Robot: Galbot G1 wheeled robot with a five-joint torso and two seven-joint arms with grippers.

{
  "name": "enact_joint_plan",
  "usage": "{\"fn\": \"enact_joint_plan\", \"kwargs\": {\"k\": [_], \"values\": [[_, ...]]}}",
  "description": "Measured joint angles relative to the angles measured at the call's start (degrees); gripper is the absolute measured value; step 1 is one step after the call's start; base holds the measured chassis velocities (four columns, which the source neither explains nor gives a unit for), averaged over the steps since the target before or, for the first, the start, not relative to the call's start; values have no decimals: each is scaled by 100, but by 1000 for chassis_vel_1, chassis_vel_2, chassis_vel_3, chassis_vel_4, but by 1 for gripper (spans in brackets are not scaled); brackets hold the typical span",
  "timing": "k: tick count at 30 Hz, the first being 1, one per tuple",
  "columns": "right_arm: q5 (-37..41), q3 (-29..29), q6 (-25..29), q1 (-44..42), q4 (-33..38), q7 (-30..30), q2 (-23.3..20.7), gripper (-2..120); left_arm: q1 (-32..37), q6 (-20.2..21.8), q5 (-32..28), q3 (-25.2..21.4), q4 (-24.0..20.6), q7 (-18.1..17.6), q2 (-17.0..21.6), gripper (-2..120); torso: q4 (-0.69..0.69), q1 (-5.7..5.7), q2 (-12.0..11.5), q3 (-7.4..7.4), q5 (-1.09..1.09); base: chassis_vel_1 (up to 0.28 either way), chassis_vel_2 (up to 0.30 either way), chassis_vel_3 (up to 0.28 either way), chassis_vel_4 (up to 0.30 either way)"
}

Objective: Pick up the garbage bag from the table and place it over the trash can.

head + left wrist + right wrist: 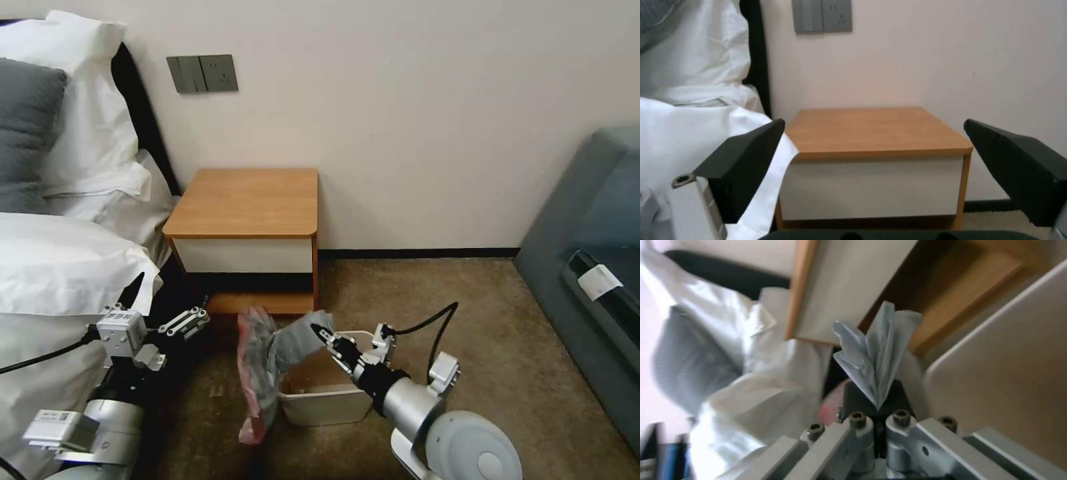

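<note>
Wrinkly translucent grey plastic garbage bag (270,360) with pinkish-red rim, pinched tight in right gripper (325,335) fingers, draped down left side of small beige plastic trash can (325,400); left gripper (157,303) fingers spread wide beside bed.

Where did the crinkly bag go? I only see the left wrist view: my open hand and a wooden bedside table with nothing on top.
Observer: The thin grey plastic garbage bag with the pinkish-red rim hangs by the small beige plastic trash can, which stands on the carpet in front of the table.
Operator: Who's holding it?
Observer: The right hand is shut on the bag's grey end, just above the can's opening.
Operator: Is the bag over the bin?
Observer: Not yet. It droops down outside the can on the bed side, and the can's opening is uncovered.
</note>
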Motion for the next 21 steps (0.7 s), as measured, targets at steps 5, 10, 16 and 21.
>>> {"fn": "enact_joint_plan", "kwargs": {"k": [5, 10, 16, 21], "values": [[-343, 167, -64, -101, -217, -218, -109, 0, -3, -45, 5, 6, 37, 0, -4, 100, 0, 0, 0, 0, 0, 0, 0, 0, 0], [-579, 193, -92, -115, -402, -317, -147, 0, -15, -65, 4, 5, 77, 0, 6, 100, 0, 0, 0, 0, 0, 0, 0, 0, 0], [-986, 191, -159, -89, -691, -394, -179, 0, -36, -98, -3, 12, 141, 0, 25, 100, 0, 0, 0, 0, 0, 0, 0, 0, 0], [-1174, 191, -219, -98, -695, -289, -170, 4, -50, -108, -9, 12, 172, 0, 39, 100, 0, 0, 0, 1, -1, 0, 0, 0, 0]]}}
